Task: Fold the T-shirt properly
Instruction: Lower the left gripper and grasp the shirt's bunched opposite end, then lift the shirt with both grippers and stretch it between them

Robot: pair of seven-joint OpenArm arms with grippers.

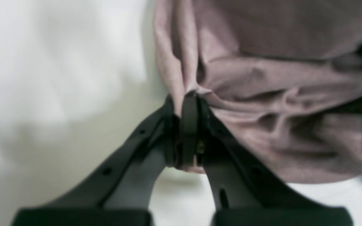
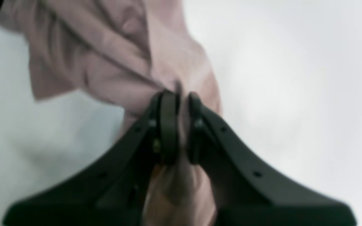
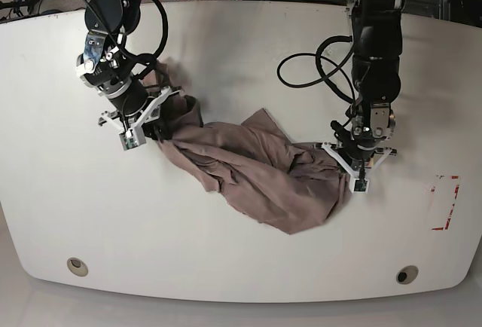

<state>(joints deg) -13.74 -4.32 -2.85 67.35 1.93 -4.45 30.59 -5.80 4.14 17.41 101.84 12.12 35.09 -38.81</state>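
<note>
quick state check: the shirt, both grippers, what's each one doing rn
dusty mauve-brown soft fabric T-shirt: unfolded, crumpled, stretched between both arms on the white table
black left gripper: shut on a pinch of T-shirt fabric
black right gripper: shut on a bunch of T-shirt fabric

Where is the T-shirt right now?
In the base view the T-shirt lies crumpled mid-table, stretched between the right hand on the picture's left and the left hand on its right, both pinching it.
</note>
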